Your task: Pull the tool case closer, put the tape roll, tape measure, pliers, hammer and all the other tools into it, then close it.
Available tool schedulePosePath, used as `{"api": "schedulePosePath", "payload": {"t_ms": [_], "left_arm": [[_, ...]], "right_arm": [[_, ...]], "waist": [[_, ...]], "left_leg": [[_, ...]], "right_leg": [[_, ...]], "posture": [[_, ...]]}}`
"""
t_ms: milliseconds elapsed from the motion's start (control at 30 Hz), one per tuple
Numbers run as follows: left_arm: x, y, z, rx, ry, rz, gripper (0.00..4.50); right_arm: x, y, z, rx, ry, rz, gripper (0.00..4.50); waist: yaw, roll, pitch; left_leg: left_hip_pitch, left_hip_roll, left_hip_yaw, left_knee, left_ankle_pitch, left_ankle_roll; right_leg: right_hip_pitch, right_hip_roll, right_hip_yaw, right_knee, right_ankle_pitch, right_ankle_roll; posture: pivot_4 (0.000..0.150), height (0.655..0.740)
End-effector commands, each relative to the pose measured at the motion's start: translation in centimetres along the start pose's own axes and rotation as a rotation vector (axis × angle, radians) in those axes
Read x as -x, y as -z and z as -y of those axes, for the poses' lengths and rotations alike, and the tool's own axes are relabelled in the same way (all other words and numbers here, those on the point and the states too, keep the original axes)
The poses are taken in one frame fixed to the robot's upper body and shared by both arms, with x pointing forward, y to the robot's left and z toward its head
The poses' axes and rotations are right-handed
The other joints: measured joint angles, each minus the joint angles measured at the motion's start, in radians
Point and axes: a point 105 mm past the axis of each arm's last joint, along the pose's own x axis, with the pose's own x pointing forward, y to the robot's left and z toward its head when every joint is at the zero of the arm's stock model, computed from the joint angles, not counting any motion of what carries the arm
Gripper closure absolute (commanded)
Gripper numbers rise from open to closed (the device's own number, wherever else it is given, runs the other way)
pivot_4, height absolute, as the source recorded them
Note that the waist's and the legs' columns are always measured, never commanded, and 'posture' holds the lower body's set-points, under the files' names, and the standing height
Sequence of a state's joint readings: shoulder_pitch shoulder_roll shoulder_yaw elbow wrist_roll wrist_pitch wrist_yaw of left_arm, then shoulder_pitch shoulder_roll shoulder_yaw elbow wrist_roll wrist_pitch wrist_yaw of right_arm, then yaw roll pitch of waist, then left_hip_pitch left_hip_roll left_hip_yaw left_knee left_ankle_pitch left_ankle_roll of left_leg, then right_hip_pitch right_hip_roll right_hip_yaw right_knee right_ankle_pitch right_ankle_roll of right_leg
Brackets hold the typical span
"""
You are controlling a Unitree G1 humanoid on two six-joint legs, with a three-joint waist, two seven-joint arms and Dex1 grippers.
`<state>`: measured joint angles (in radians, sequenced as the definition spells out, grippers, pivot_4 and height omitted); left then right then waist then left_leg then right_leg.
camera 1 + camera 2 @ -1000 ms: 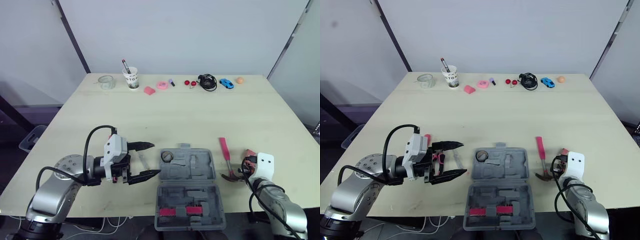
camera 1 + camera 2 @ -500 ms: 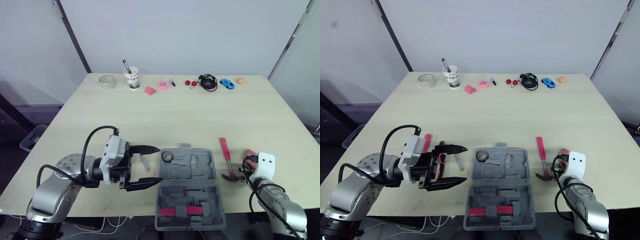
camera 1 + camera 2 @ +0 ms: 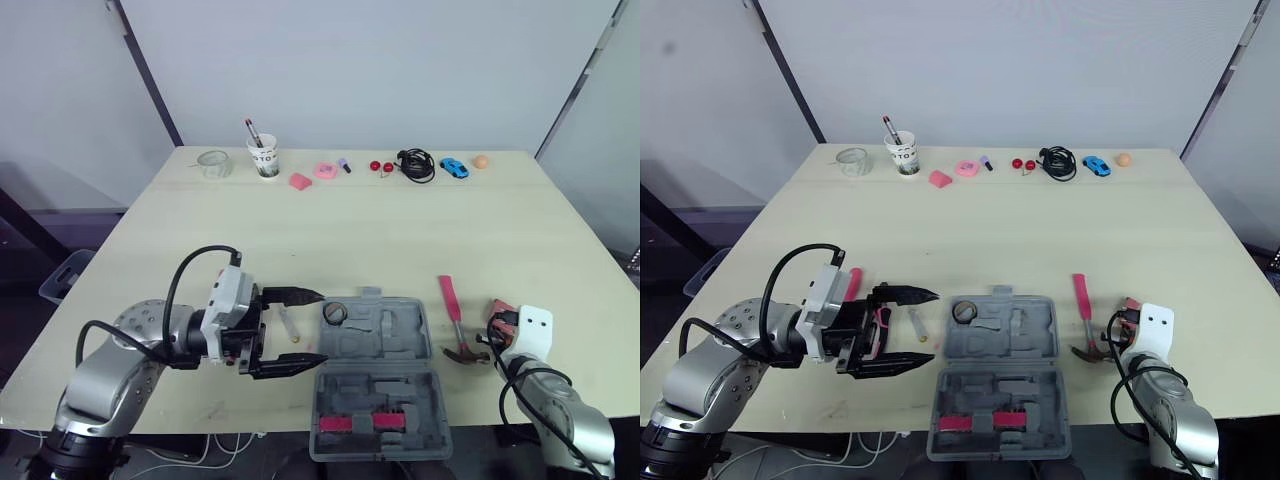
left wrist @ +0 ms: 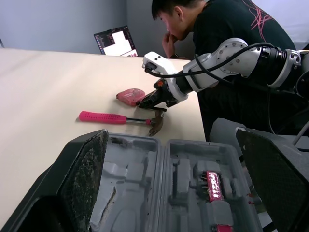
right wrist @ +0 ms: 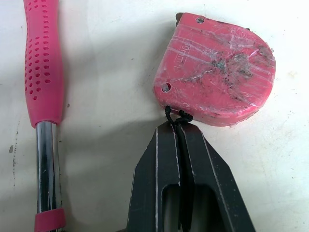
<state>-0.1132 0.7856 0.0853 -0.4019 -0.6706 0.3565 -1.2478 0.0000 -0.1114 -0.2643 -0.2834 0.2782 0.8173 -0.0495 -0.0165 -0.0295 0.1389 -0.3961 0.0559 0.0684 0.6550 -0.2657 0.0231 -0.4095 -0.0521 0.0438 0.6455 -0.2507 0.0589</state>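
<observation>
Right pincer closed, pinching tape measure cord

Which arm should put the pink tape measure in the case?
Right. The right gripper is pinching the cord of the tape measure, while the left gripper hangs open on the left side of the tool case.

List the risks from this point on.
1. The right gripper pinches only the thin cord of the tape measure; lifted, it may swing or slip out.
2. The open left gripper hangs well above a small loose tool beside the tool case; closing on the case could knock it away.
</observation>
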Motion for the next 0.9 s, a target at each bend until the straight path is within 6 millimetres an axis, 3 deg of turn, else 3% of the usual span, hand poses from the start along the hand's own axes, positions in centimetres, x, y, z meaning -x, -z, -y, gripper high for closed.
{"api": "schedulePosePath", "payload": {"t_ms": [33, 467, 900], "left_arm": [[-0.1, -0.6, 0.2, -0.031, 0.018, 0.007, 0.00], [-0.4, -0.5, 0.7, -0.044, 0.088, -0.003, 0.00], [-0.5, -0.3, 0.8, -0.047, 0.125, -0.003, 0.00]], "right_arm": [[0.5, 0.7, 1.2, 0.004, 0.025, -0.029, 4.47], [3.7, 1.7, 2.2, 0.132, -0.083, -0.085, 4.47], [6.5, 3.2, 1.9, 0.185, -0.172, -0.178, 4.47]], "waist": [[0.001, 0.000, 0.000], [0.002, 0.000, 0.000], [0.003, 0.000, 0.000]], "left_leg": [[0.000, 0.000, 0.000, 0.000, 0.000, 0.000], [0.000, 0.000, -0.001, 0.000, 0.000, 0.000], [0.000, 0.000, -0.002, 0.000, 0.000, 0.000]], "right_leg": [[0.000, 0.000, 0.000, 0.000, 0.000, 0.000], [0.000, 0.001, 0.000, 0.000, 0.000, 0.000], [0.000, 0.001, 0.000, 0.001, 0.000, 0.000]], "posture": [[0.150, 0.7400], [0.150, 0.7400], [0.150, 0.7400]]}}
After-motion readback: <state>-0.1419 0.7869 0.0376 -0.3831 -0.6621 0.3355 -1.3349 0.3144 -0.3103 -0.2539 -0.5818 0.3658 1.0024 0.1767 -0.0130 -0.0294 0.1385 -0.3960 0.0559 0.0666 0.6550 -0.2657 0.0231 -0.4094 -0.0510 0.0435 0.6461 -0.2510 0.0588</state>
